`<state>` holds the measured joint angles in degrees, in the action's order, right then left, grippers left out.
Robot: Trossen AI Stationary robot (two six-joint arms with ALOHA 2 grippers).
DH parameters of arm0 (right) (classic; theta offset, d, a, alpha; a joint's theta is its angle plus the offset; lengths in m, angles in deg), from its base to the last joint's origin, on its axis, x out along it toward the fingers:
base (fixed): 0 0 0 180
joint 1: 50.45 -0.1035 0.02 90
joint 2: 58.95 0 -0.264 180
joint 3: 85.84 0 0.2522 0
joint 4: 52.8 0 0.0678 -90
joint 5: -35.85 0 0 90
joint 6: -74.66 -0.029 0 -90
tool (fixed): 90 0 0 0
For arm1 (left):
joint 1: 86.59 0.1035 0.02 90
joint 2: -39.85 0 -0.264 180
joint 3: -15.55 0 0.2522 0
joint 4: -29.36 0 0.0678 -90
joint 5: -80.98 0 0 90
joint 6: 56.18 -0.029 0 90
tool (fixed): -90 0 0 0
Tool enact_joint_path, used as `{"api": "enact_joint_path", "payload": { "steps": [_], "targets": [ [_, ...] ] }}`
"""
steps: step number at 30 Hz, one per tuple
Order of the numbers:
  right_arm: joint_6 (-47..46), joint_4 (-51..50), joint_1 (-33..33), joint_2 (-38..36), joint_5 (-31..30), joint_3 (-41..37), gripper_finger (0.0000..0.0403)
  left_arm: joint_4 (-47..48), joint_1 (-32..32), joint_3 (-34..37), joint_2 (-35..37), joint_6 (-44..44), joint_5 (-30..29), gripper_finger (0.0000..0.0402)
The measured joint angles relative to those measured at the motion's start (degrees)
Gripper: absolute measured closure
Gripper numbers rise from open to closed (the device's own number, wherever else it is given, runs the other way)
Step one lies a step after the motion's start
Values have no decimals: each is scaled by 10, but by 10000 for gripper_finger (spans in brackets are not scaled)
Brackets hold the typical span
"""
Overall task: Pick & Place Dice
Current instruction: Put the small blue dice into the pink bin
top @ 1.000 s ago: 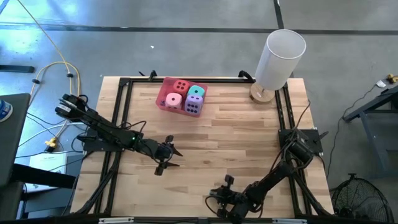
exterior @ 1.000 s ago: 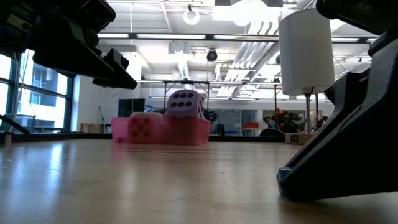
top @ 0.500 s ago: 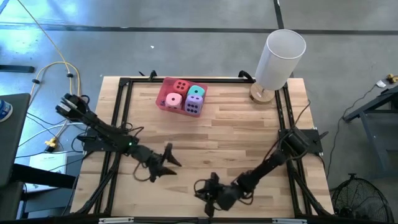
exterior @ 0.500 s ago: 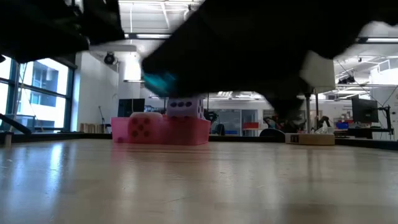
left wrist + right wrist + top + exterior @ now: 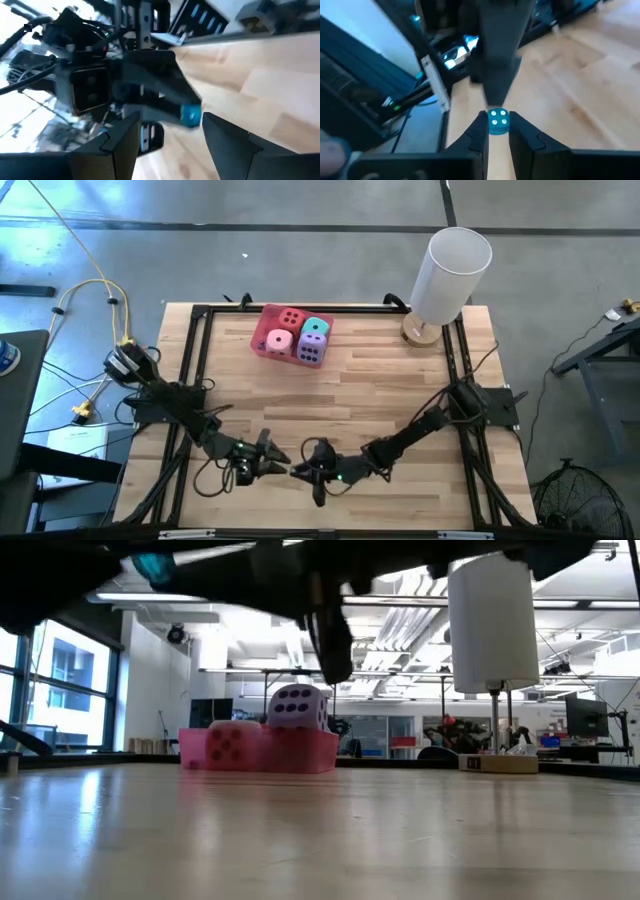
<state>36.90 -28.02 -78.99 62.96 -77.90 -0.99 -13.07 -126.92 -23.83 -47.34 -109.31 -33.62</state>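
Note:
My right gripper [image 5: 497, 124] is shut on a small blue die [image 5: 497, 121] with white pips, above the table near the middle of its near edge. My left gripper [image 5: 170, 120] is open and faces it tip to tip [image 5: 272, 465]. In the left wrist view the blue die [image 5: 190, 114] shows just ahead of the gap between my left fingers, which do not touch it. At the far side a pink tray [image 5: 262, 342] holds a red die [image 5: 292, 318], a teal die [image 5: 317, 327], a pink die [image 5: 279, 341] and a purple die [image 5: 311, 348]. My right gripper pinches the blue die by two opposite faces [image 5: 490, 125] between its two fingers, only at their free ends. The fingers lie about level and point toward the table's left. The die is lifted clear of the table, with a pipped face toward the wrist camera.
A white cylinder on a round wooden base [image 5: 450, 270] stands at the far right corner. A black frame [image 5: 200, 340] runs along the table's edges. Bare wood [image 5: 370, 390] lies between the tray and the grippers.
My right gripper has gone toward the table's left and risen, staying shut. My left gripper has gone toward the near edge and rolled about its own axis. The two now meet tip to tip near the middle of the near edge.

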Motion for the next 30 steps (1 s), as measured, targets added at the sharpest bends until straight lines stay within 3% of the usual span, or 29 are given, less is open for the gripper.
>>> {"api": "enact_joint_path", "payload": {
  "steps": [7, 30],
  "targets": [
    [31, 33, 18, -1, 0, 0, 367, -70, 0, -3, -69, -56, -47, 195],
    [14, 20, 35, -1, 30, 1, 367, -90, 2, -3, -74, -69, -48, 201]
  ]
}}
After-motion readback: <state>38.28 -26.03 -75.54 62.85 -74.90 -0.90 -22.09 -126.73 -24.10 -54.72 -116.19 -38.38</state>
